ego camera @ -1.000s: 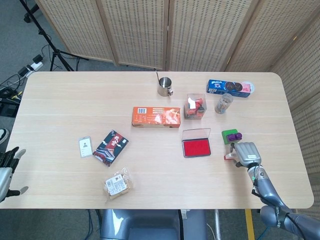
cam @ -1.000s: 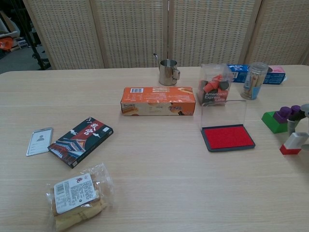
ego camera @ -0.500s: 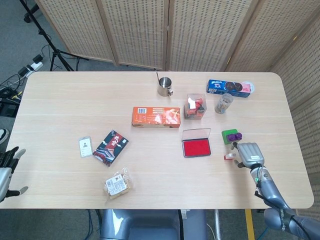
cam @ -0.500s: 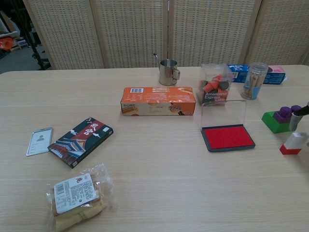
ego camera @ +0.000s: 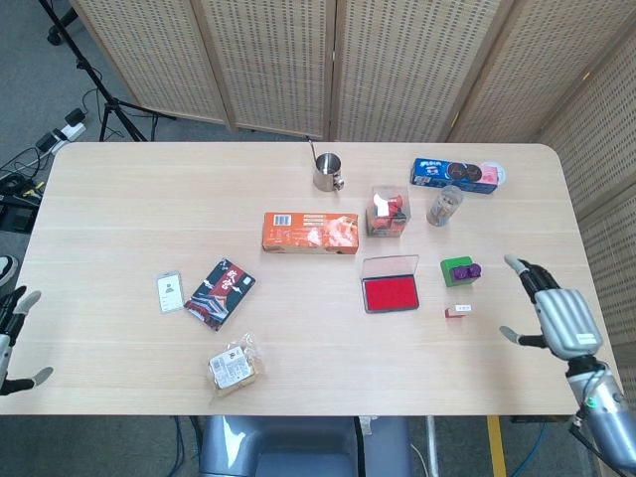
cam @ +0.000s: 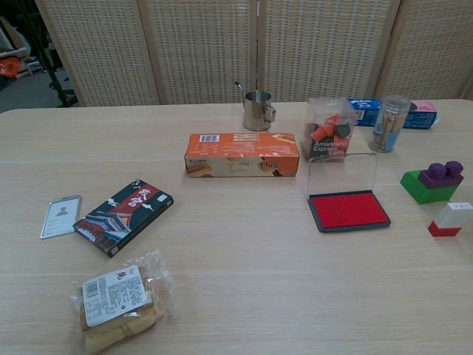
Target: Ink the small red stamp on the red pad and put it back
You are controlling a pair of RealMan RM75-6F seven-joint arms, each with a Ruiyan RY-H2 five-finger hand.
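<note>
The small red stamp point(ego camera: 457, 311) point(cam: 449, 219), white with a red base, lies on the table to the right of the red ink pad point(ego camera: 390, 292) point(cam: 349, 211), whose clear lid stands open. My right hand point(ego camera: 556, 316) hovers open, fingers spread, well above the stamp and apart from it; it does not show in the chest view. My left hand point(ego camera: 12, 338) is at the table's near left edge, open and holding nothing.
A green and purple block point(ego camera: 459, 270) point(cam: 434, 180) sits just behind the stamp. Further back stand a clear box of small items point(ego camera: 388, 211), a glass jar point(ego camera: 444, 206), a cookie pack point(ego camera: 457, 174), a metal cup point(ego camera: 327, 172) and an orange box point(ego camera: 310, 233).
My right hand has let go of the stamp and risen almost straight up, fingers opening. The stamp stays on the table where it was.
</note>
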